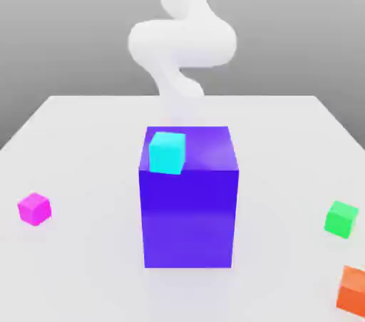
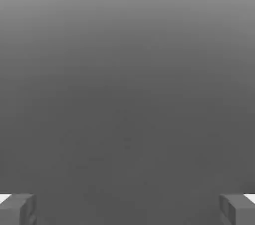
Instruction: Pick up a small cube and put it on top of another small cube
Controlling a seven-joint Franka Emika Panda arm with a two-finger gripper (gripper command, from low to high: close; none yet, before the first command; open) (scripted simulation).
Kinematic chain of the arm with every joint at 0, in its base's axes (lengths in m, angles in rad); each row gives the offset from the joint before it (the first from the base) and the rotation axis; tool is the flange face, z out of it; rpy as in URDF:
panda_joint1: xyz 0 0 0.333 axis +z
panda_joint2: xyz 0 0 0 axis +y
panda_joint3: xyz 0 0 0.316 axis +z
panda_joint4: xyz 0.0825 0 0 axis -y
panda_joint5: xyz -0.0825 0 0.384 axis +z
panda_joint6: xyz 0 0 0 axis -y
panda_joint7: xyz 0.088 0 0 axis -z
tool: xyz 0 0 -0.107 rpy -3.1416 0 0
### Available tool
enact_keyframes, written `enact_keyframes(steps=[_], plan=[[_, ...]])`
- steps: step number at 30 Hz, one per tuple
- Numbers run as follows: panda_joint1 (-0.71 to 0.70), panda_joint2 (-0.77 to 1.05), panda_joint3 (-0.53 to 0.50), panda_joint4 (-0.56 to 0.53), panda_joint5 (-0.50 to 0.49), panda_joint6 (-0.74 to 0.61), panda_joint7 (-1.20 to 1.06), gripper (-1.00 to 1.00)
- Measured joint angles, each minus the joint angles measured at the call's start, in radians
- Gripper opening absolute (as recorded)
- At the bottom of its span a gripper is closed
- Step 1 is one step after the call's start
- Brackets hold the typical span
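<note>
The small magenta-pink cube (image 1: 34,209) lies on the white table (image 1: 85,142) at the exterior view's left, apart from everything else. A small cyan cube (image 1: 167,152) rests on top of the big blue-violet block (image 1: 189,206) in the middle of the table. A small green cube (image 1: 341,218) sits at the exterior view's right. My white arm (image 1: 182,43) rises behind the block, far from the pink cube. In the hand view my gripper (image 2: 127,210) is open, its two grey fingertips (image 2: 17,209) set wide apart with nothing between them, facing a plain grey background.
An orange cube (image 1: 353,289) lies at the near right corner in the exterior view. The tall blue-violet block stands between the arm and the table's front. Bare table surface surrounds the pink cube.
</note>
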Motion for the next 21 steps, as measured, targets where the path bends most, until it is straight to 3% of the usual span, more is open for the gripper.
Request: enact_keyframes(steps=[14,21], plan=[[-0.117,0.507,-0.398,-0.230,0.094,0.288,-0.317,0.00],[-0.261,0.772,-0.513,-0.341,0.209,0.426,-0.522,0.00]])
